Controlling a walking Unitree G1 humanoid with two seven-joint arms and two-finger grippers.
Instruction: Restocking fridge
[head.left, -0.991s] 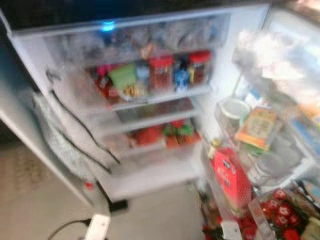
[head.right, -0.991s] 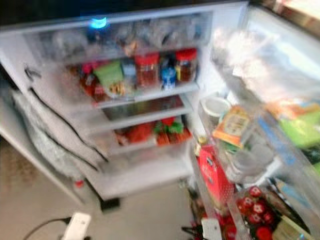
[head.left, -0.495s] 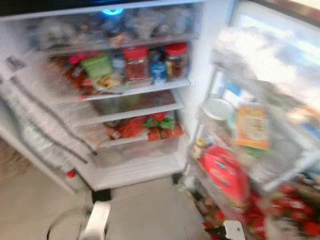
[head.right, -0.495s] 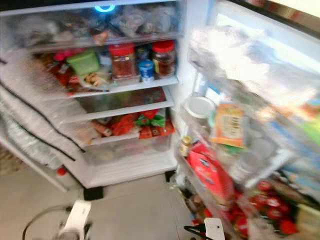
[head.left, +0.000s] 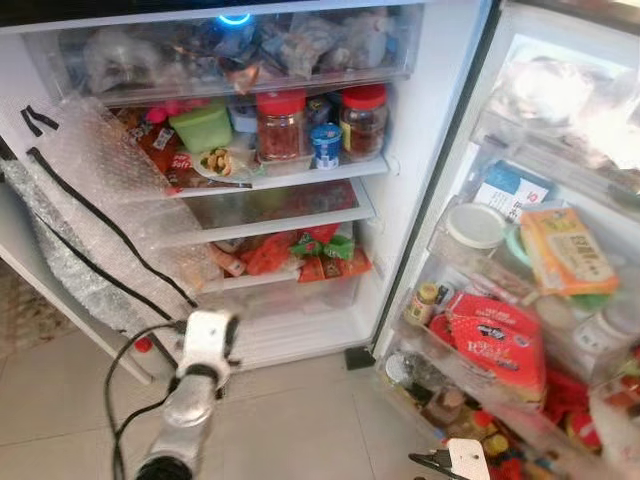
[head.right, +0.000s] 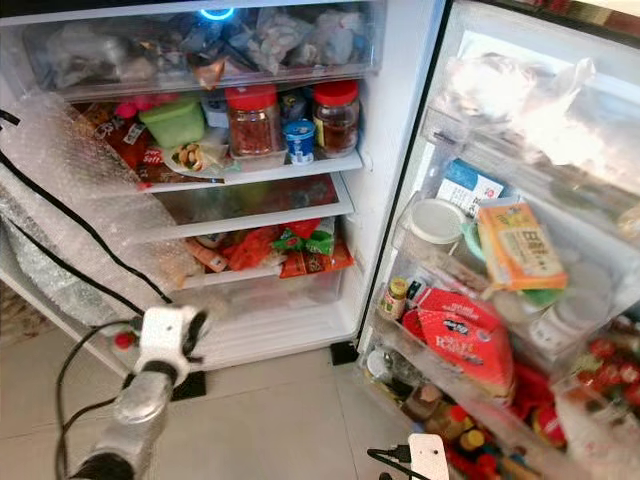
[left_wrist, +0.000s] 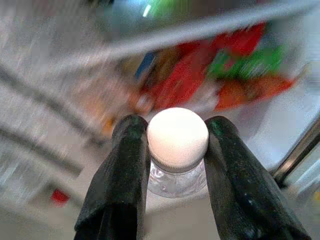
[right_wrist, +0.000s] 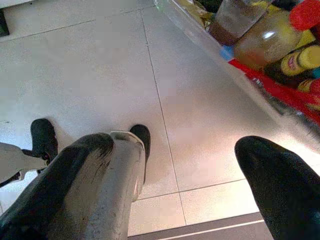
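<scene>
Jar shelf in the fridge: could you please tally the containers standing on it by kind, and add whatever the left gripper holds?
Red-lidded jars: 2
Blue cup: 1
Green box: 1
White-capped bottle in left gripper: 1
Total: 5

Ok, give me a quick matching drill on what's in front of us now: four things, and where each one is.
Things:
1. clear bottle
2. two red-lidded jars
3. red pouch
4. right claw

Places:
A. door bin
B. over bare floor tiles
C. between the left claw's fingers
D. upper shelf, beside the small blue cup

Pairs: 1-C, 2-D, 3-A, 4-B
</scene>
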